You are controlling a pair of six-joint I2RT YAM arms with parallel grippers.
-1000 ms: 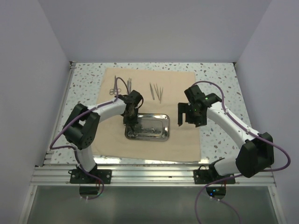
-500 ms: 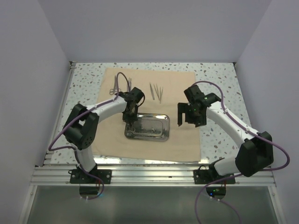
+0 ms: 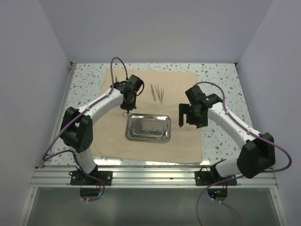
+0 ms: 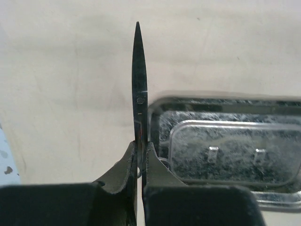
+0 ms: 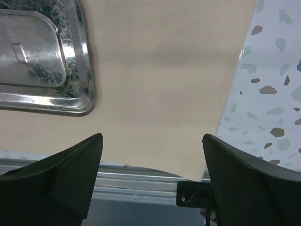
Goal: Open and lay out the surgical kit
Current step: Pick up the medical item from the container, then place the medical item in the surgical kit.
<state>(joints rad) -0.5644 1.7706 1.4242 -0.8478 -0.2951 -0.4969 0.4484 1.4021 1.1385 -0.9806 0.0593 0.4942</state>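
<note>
The beige cloth wrap [image 3: 110,127] lies spread flat on the table. The shiny steel tray [image 3: 147,128] sits on its middle. My left gripper [image 3: 128,101] is just beyond the tray's far left corner and is shut on thin silvery scissors [image 4: 138,84]. In the left wrist view their closed blades point away from my fingers [image 4: 157,167], over the cloth [image 4: 70,94] and beside the tray [image 4: 225,141]. Several tweezer-like instruments [image 3: 157,92] lie on the far cloth. My right gripper [image 3: 188,115] is open and empty over the cloth to the right of the tray; it also shows in the right wrist view [image 5: 153,174].
The speckled tabletop [image 3: 221,136] shows around the cloth. A metal rail [image 3: 150,174] runs along the near edge. In the right wrist view the tray's corner [image 5: 84,101] is at the upper left and the cloth's edge [image 5: 225,108] runs down the right.
My left gripper has risen from the tray's left end with the scissors and moved toward the far side, over the cloth. The right arm has not moved.
</note>
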